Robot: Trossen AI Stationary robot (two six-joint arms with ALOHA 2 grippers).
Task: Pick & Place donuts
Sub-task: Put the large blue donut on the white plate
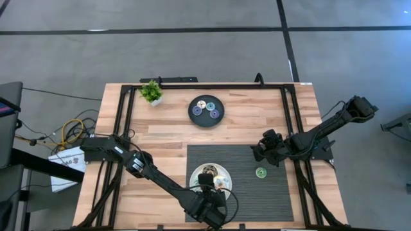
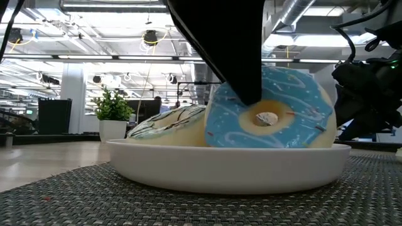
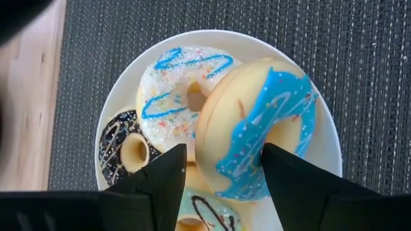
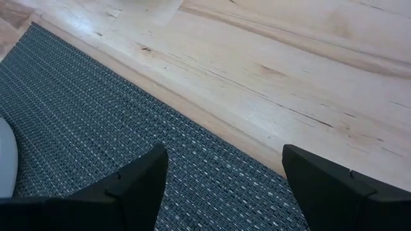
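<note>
High view: the left gripper (image 1: 212,192) hangs over the white plate (image 1: 223,171), which sits on the dark woven mat (image 1: 282,189) at the near edge of the wooden table (image 1: 244,122); the arm hides most of what the plate holds. The right gripper (image 1: 262,153) waits above the mat's far right part, near a lone green mini donut (image 1: 261,172) lying flat on the weave. Farther back a black plate (image 1: 207,111) carries several mini donuts, well apart from the white one; a small potted plant (image 1: 151,93) stands at the far left corner. Low view: the blue donut (image 2: 270,110) stands on edge in the white plate, tilted next to the white-iced donut (image 2: 168,125), with a dark finger (image 2: 226,50) coming down across its upper rim. It looks held up on edge by the left gripper's fingers. Left wrist view: the fingers press on both sides of the blue donut's ring with no gap, so I judge the pincer closed on it, pinching rather than parted around it. Glossy blue icing with sprinkles over a smooth cream ring; the neighbour has white icing with blue squiggles; a brown-iced donut (image 3: 127,151) lies flat behind. Right wrist view: the right pincer is spread wide and empty over coarse mat and pale wood grain.
</note>
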